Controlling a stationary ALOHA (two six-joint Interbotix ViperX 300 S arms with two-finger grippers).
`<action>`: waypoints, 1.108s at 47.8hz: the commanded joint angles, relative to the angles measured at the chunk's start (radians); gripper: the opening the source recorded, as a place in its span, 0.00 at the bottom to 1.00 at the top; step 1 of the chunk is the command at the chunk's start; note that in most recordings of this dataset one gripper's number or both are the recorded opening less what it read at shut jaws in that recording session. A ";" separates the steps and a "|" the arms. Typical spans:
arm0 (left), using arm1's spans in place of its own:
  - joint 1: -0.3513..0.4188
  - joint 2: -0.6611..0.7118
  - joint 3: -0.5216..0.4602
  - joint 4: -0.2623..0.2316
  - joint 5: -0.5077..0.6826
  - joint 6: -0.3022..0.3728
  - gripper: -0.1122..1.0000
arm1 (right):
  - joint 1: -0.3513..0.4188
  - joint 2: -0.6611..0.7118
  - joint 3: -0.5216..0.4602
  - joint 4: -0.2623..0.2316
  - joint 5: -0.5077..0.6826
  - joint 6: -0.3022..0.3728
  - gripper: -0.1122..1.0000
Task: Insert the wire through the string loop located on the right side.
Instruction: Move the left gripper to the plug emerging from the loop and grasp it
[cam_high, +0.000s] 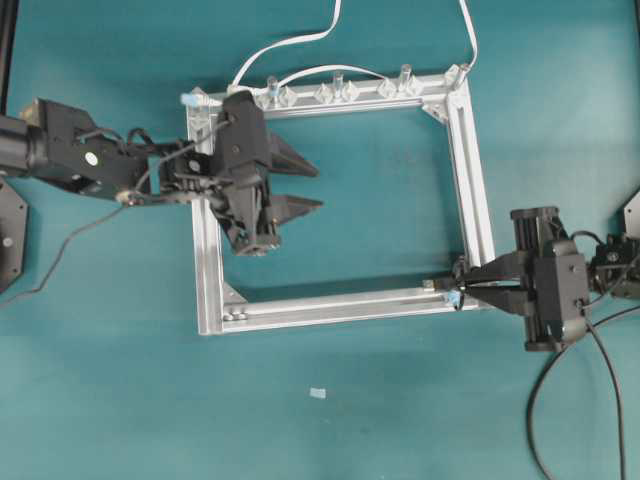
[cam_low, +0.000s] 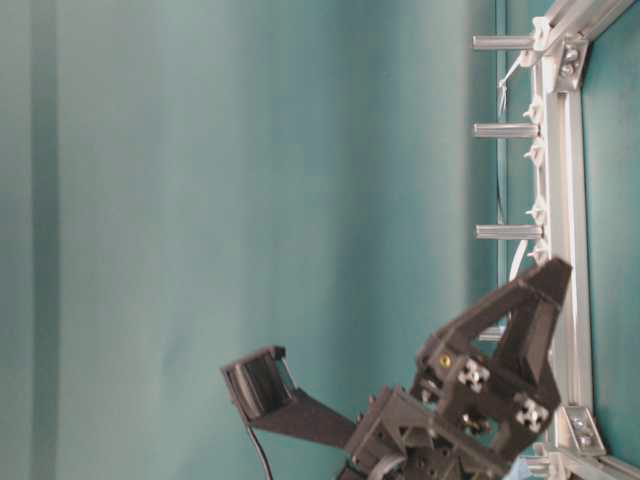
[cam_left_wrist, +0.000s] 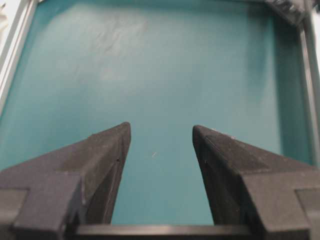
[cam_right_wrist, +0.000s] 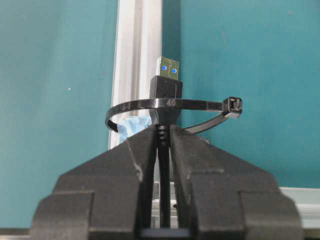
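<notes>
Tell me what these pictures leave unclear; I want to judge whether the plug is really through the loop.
- Wire: in the right wrist view the right gripper hides the cable behind the plug.
- String loop: its near side is behind the fingers, so passage is likely, not certain.
- Overhead view: loop and plug too small to separate.
- Table-level view: blurred, corner cut off.

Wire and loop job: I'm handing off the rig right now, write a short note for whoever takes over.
Left gripper: open, empty, above the frame's interior.
Right gripper: shut on the wire just behind its plug, at the frame's lower right corner.
String loop: by the right rail, light-blue bit at its base.
Done: in the right wrist view the plug stands up through the loop.
Left: confirm it is through, feed more wire, release.
</notes>
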 joint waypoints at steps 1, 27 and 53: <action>-0.025 -0.002 -0.037 0.002 -0.005 -0.003 0.60 | -0.003 -0.005 -0.015 -0.002 -0.009 -0.002 0.21; -0.144 0.015 -0.081 0.002 0.003 -0.006 0.60 | -0.003 -0.005 -0.014 -0.002 -0.009 -0.002 0.21; -0.176 0.107 -0.199 0.002 0.051 -0.055 0.61 | -0.005 -0.006 -0.015 -0.002 -0.011 0.000 0.21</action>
